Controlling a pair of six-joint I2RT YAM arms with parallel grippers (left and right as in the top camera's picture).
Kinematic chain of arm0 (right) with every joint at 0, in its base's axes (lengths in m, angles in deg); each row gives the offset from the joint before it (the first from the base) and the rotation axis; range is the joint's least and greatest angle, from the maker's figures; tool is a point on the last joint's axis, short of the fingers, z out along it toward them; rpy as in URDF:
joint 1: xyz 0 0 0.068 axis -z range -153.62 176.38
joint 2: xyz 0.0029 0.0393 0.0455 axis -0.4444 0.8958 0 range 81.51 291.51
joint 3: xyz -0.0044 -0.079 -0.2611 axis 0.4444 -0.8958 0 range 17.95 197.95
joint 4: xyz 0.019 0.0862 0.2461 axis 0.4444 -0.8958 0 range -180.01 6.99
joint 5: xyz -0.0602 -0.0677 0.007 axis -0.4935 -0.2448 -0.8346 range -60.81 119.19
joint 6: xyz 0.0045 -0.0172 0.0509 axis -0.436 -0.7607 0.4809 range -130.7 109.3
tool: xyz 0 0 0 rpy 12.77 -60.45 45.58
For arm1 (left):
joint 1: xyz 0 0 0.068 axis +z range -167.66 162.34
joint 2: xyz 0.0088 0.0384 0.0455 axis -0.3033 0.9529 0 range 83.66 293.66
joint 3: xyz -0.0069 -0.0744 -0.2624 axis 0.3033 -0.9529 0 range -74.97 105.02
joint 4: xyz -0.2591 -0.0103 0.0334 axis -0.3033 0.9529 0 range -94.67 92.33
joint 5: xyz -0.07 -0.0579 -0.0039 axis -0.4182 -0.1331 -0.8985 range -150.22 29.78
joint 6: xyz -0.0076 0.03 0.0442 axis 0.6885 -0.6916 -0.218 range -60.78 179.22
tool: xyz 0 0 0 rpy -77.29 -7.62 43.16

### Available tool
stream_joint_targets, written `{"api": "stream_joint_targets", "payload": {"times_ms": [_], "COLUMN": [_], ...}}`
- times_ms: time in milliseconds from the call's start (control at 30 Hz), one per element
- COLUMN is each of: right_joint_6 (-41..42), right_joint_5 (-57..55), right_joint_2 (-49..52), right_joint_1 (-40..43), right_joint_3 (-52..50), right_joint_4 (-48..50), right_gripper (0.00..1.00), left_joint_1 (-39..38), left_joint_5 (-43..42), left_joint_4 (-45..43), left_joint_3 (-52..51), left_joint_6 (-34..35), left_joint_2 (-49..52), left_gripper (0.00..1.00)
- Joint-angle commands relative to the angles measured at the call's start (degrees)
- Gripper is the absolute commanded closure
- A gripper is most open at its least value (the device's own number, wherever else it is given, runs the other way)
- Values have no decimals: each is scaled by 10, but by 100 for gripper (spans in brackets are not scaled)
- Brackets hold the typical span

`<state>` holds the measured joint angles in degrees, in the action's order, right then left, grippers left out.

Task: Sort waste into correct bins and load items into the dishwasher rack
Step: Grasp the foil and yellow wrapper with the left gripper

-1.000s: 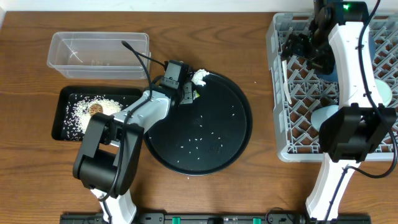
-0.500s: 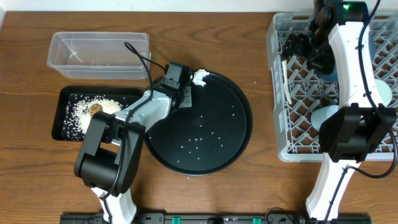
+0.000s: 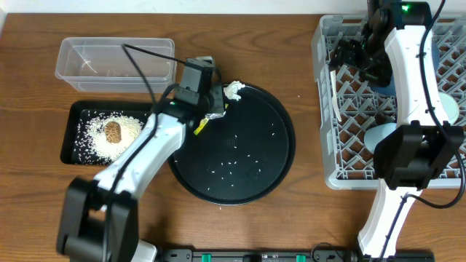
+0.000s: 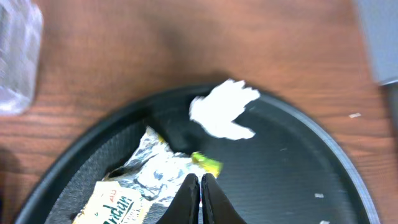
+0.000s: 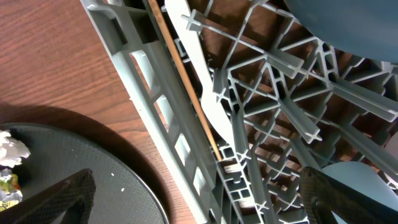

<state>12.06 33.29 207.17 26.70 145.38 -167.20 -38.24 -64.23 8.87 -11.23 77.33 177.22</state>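
overhead: left pincer (image 3: 210,104) shut, empty, above crumpled silver foil (image 3: 218,111), small yellow wrapper (image 3: 199,126) lying by it, over round black tray (image 3: 288,138) rim. grip foil, then carry level to clear tub (image 3: 109,64), likely its bin; release over middle. versus second ago: arm risen, cannot tell if foil is off tray, crumpled white tissue (image 3: 233,89) unmoved.
left wrist: fingertips (image 4: 190,190) shut, empty, above foil; move slowly.
right wrist: right pincer (image 5: 199,199) spread, empty, over dishwasher rack (image 5: 155,106); unchanged.

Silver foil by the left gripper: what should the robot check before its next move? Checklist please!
1. Is the left gripper shut on the silver foil: no.
2. Is the foil lifted off the round black tray: cannot tell.
3. Is the tissue apart from the foil: ok.
4. Is the clear tub open on top: ok.
5. Is the right gripper open, away over the rack: ok.
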Motion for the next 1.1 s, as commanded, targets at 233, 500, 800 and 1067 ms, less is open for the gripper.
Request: {"api": "stream_joint_targets", "payload": {"times_ms": [233, 500, 800, 1067], "right_joint_6": [-7, -7, -7, -7], "right_joint_5": [0, 0, 0, 0], "right_joint_2": [-9, -9, -9, -9], "right_joint_1": [-7, -7, -7, -7], "right_joint_3": [12, 12, 12, 12], "right_joint_4": [0, 0, 0, 0], "right_gripper": [1, 1, 1, 1], "left_joint_1": [5, 55, 67, 67], "left_joint_5": [87, 57, -12, -36], "left_joint_4": [37, 74, 70, 76], "left_joint_3": [14, 14, 14, 10], "left_joint_6": [-46, -132, -151, -151], "left_joint_2": [2, 90, 116, 150], "left_gripper": [12, 7, 15, 16]}}
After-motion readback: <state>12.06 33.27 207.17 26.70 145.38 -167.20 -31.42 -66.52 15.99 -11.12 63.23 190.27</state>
